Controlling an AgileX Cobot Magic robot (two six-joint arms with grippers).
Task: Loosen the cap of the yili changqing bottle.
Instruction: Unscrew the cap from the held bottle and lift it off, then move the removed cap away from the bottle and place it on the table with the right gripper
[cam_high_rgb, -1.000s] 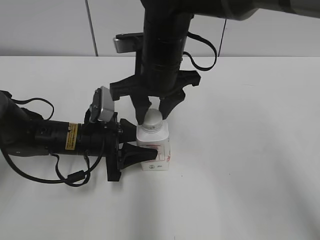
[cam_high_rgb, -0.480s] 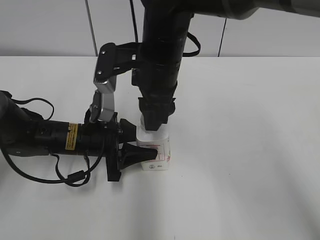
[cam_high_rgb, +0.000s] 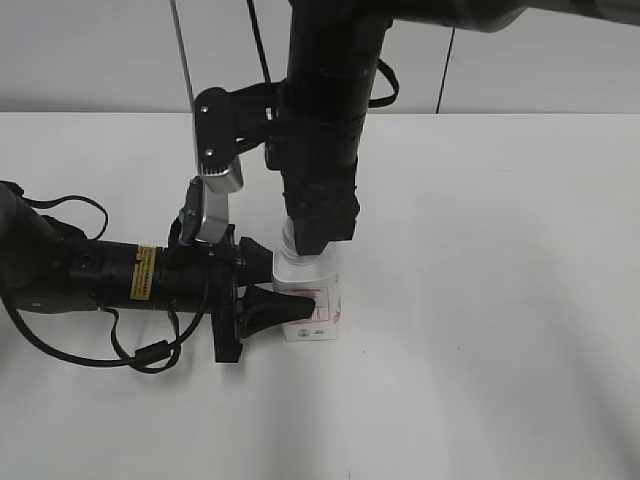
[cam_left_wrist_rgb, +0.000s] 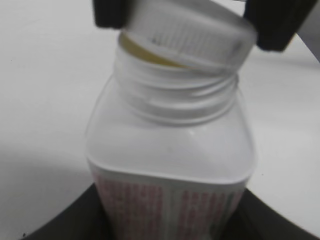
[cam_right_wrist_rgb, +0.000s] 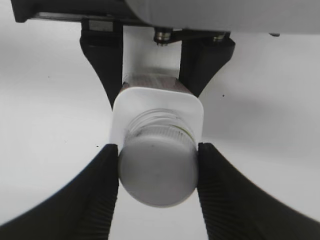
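The white yili changqing bottle (cam_high_rgb: 312, 295) stands upright on the white table, pink-red label facing front. My left gripper (cam_high_rgb: 262, 290) is shut on the bottle's body (cam_left_wrist_rgb: 170, 165) from the left. My right gripper (cam_high_rgb: 318, 240) comes straight down and is shut on the white ribbed cap (cam_right_wrist_rgb: 157, 172), which hides it in the exterior view. In the left wrist view the cap (cam_left_wrist_rgb: 190, 32) sits tilted, lifted off the threaded neck (cam_left_wrist_rgb: 175, 97) on the left side, with a yellowish rim showing beneath. The bottle's shoulders (cam_right_wrist_rgb: 120, 112) show below the cap in the right wrist view.
The white table (cam_high_rgb: 500, 300) spreads to the right and front. A black cable (cam_high_rgb: 120, 345) loops beside my left arm. A grey wall panel runs along the back.
My right wrist has rotated about the vertical over the bottle, swinging its camera mount to the left. The cap stays gripped; the bottle and left arm have not moved.
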